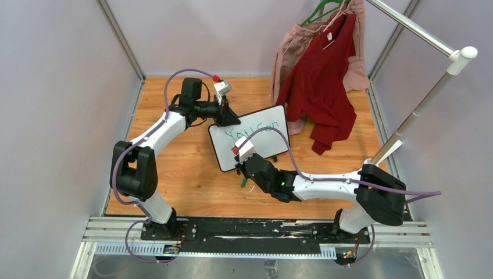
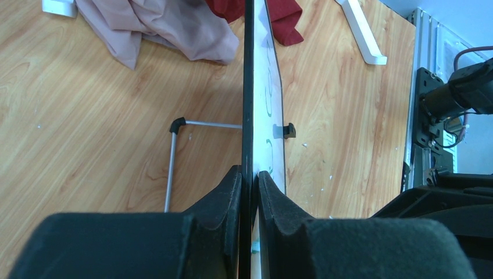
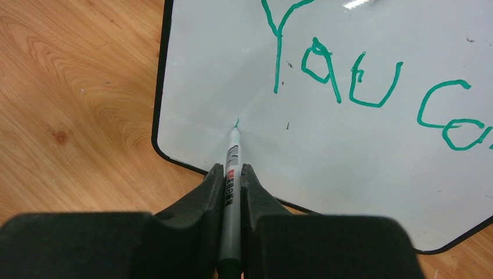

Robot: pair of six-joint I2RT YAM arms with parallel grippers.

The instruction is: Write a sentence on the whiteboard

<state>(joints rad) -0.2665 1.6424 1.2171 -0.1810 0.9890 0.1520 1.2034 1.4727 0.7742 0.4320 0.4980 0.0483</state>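
Note:
The whiteboard [image 1: 256,145] stands tilted on the wooden table, white with a thin black frame. Green lettering [image 1: 251,131] on it reads "You can" on one line; the right wrist view shows "You" and part of "can" [image 3: 349,81]. My left gripper [image 1: 228,118] is shut on the board's far left corner; the left wrist view shows the board edge-on [image 2: 249,87] between the pads. My right gripper [image 1: 242,168] is shut on a grey marker [image 3: 231,174], whose green tip touches the board's lower left area below the "Y", beside a tiny green mark.
A red garment [image 1: 320,87] and a pink one [image 1: 293,49] hang from a green hanger on a metal rack [image 1: 418,104] at the back right, reaching down to the table beside the board. The board's wire stand [image 2: 174,157] rests on the table [image 1: 174,168].

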